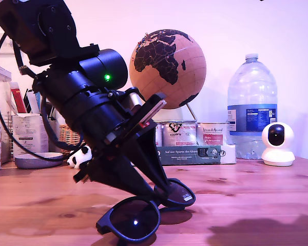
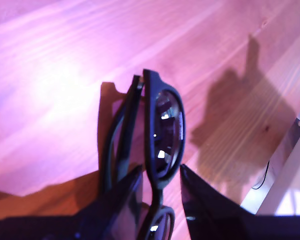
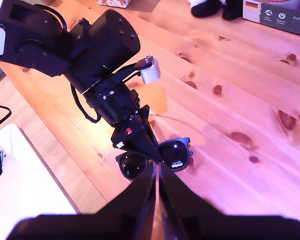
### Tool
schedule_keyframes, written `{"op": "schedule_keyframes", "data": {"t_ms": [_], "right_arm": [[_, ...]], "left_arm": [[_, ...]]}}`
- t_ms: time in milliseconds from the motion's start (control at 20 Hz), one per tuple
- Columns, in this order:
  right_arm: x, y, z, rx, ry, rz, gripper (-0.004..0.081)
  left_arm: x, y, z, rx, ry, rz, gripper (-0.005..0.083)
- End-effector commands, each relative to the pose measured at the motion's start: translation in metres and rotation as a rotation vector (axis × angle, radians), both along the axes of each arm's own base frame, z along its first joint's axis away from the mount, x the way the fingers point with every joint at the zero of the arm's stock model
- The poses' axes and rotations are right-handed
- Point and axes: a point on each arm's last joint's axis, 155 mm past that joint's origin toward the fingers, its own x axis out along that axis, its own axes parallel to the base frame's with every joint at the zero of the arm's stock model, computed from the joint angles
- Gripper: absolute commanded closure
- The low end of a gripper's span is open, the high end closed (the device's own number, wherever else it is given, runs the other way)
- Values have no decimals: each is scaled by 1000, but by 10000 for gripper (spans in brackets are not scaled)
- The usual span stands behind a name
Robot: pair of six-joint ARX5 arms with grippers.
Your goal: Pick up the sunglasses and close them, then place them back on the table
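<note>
The dark sunglasses are down at the table, arms folded against the frame, with one lens rim touching the wood. My first gripper slants down onto them, its fingers shut on the frame at the bridge between the lenses. A small sticker shows on one lens. My second gripper hangs high above the scene, shut and empty. It does not show in the exterior view.
At the back stand a cork globe, a big water bottle, a white camera, tins on a flat box, a panda figure and a bowl.
</note>
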Motion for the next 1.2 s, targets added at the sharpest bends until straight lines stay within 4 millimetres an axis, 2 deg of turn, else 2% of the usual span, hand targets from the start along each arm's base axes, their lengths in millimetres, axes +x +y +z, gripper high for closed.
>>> {"op": "schedule_keyframes", "data": {"t_ms": [0, 200, 450, 550, 650, 850, 1150], "right_arm": [[-1, 2, 1, -2, -3, 13, 781], [-2, 1, 0, -12, -7, 23, 781], [-3, 1, -1, -16, -1, 23, 781], [-3, 1, -1, -15, -2, 23, 781], [-3, 1, -1, -16, -2, 23, 781], [-7, -1, -5, -24, 19, 23, 781], [-9, -1, -7, -32, 28, 28, 781]], "left_arm": [[8, -4, 6, -9, -35, -30, 567], [9, -3, 16, 18, -51, -76, 567], [10, 21, 6, 169, -94, -119, 580], [3, 32, 2, 215, -77, -141, 651], [3, 37, 4, 235, -116, -181, 774], [13, 24, 34, 160, -231, -188, 796], [-5, 3, 51, 10, -199, -263, 796]]}}
